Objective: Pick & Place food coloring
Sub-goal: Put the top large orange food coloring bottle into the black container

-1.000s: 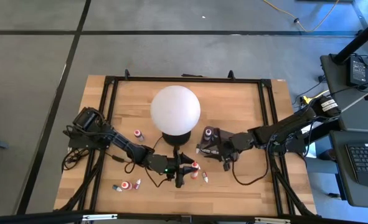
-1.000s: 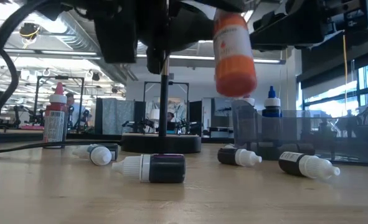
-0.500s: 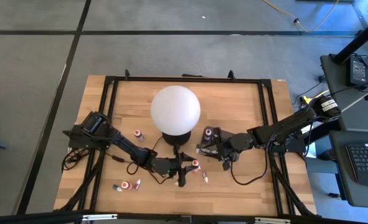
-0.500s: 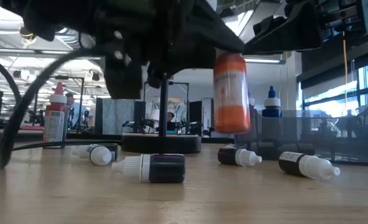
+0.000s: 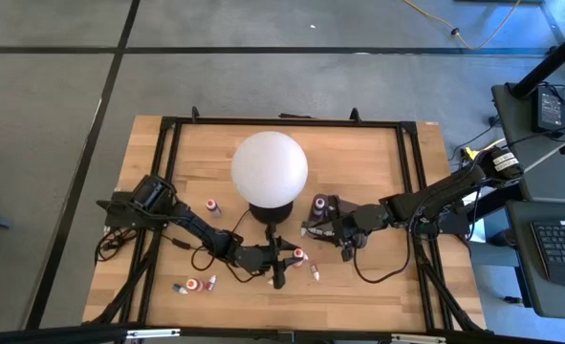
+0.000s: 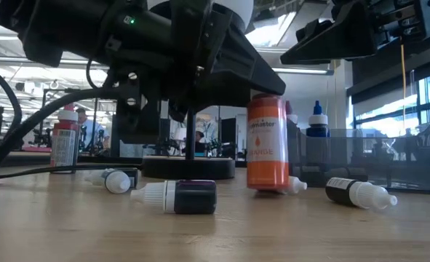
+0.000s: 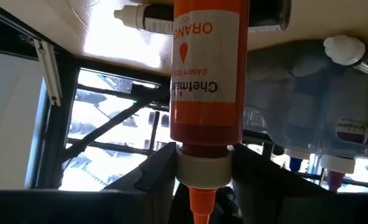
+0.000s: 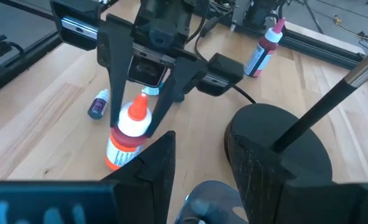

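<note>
Since the orange bottle [image 6: 266, 143] stands upright on the table, near-centre, just left of the tray [image 6: 378, 156], left gripper [image 8: 140, 93] grips its cap, prob. steadying it; right gripper [image 5: 313, 229] hovers near tray, fingers apart, empty.

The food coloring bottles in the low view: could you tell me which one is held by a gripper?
The orange bottle, standing upright between the left gripper's jaws; the dark bottles nearby lie on their sides.
</note>
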